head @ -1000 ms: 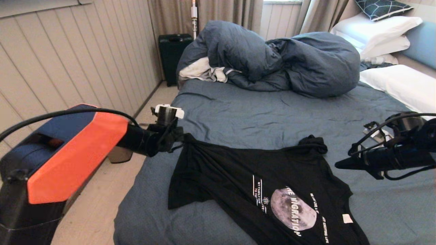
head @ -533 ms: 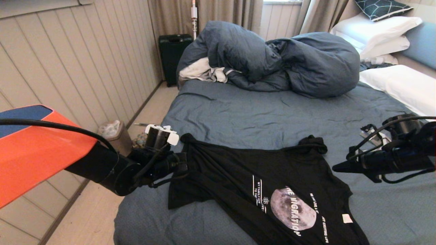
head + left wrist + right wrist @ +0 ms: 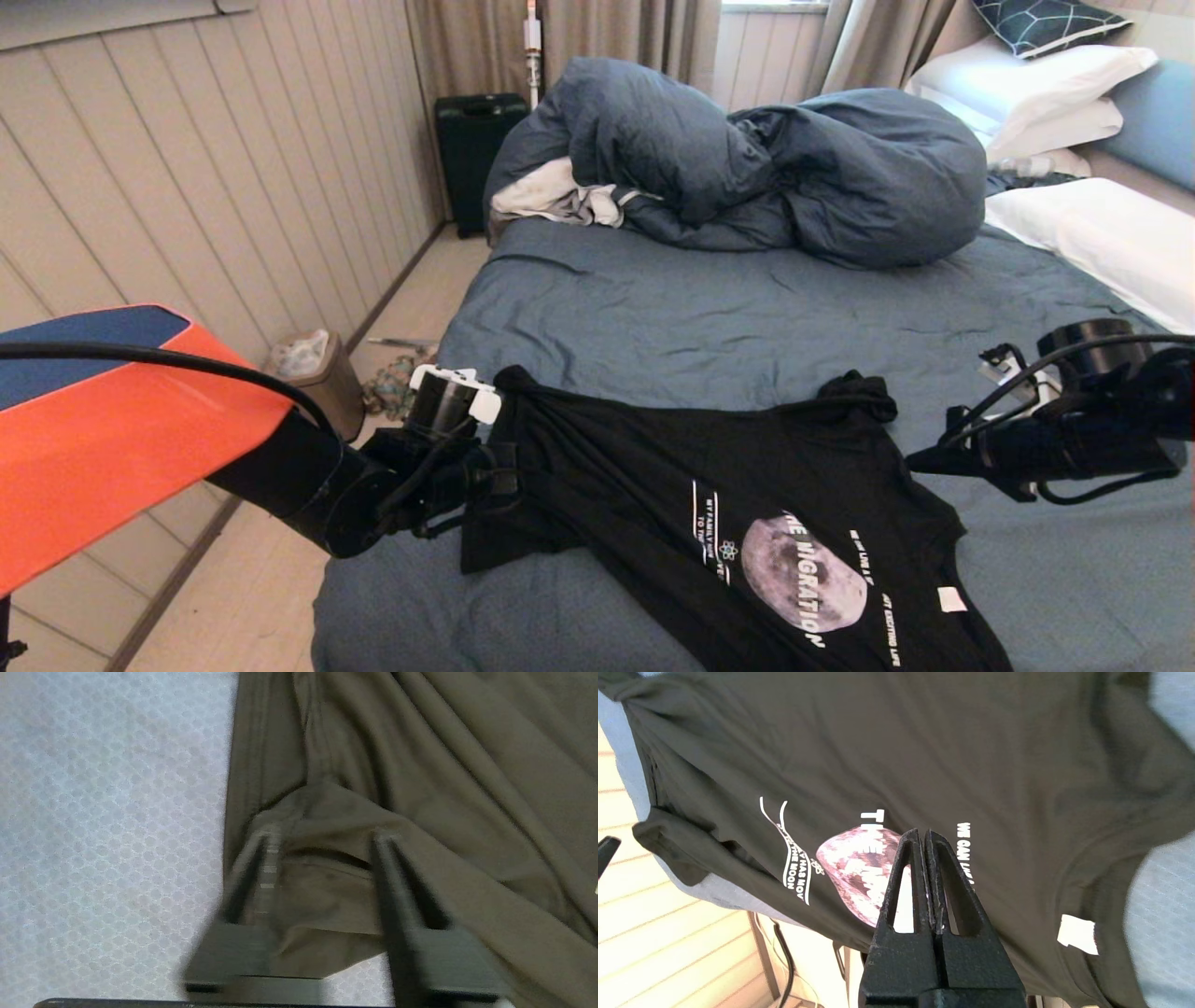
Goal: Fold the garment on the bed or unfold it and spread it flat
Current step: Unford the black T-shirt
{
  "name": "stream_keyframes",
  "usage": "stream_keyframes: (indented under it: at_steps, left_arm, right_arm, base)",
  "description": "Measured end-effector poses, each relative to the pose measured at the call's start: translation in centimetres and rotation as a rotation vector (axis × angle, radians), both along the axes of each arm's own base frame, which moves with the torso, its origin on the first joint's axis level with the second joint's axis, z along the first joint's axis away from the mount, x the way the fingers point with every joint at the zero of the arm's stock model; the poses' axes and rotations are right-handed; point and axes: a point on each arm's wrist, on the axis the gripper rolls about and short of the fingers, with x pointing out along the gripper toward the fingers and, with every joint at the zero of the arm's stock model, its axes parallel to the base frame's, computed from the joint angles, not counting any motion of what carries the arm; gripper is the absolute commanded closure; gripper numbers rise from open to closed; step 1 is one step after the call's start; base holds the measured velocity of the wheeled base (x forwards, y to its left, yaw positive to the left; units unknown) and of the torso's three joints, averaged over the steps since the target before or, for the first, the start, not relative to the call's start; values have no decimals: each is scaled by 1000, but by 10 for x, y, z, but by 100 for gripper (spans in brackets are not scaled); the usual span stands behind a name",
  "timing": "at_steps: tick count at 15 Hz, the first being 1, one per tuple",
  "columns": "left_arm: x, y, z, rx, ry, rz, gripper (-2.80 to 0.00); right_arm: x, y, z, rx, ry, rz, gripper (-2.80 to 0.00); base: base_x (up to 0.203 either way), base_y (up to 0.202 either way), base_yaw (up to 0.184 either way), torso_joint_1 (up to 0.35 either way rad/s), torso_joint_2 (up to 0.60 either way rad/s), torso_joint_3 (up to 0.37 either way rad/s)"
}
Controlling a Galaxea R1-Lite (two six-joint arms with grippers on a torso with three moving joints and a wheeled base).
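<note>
The garment [image 3: 653,485], a black T-shirt with a grey moon print and white lettering, lies print-up and wrinkled on the near part of the bed [image 3: 700,317]. Its white neck tag [image 3: 952,599] is at the near right. My left gripper [image 3: 499,476] is at the shirt's left edge. In the left wrist view, the left gripper [image 3: 322,835] is open low over the garment [image 3: 420,765], and a fold of black cloth lies between the fingers. My right gripper [image 3: 913,460] hovers just right of the shirt. The right wrist view shows that gripper [image 3: 921,833] shut and empty above the garment [image 3: 924,756].
A bulky slate-blue duvet [image 3: 747,159] is heaped at the far end of the bed, with a white-grey cloth [image 3: 551,191] beside it. White pillows [image 3: 1102,233] lie at the right. A black suitcase [image 3: 476,149] and a small bin [image 3: 313,369] stand on the floor left of the bed.
My left arm has come down and back from the shirt's far left corner to its left edge. The right gripper has drifted slightly left. The shirt lies as before.
</note>
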Motion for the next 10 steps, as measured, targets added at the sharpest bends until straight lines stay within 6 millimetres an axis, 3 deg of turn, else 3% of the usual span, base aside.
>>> stream_keyframes:
  at_steps: [10]
  left_arm:
    - [21, 7, -31, 16, 26, 33, -280]
  right_arm:
    - [1, 1, -3, -5, -7, 2, 0]
  base:
    - [0, 0, 0, 0, 0, 0]
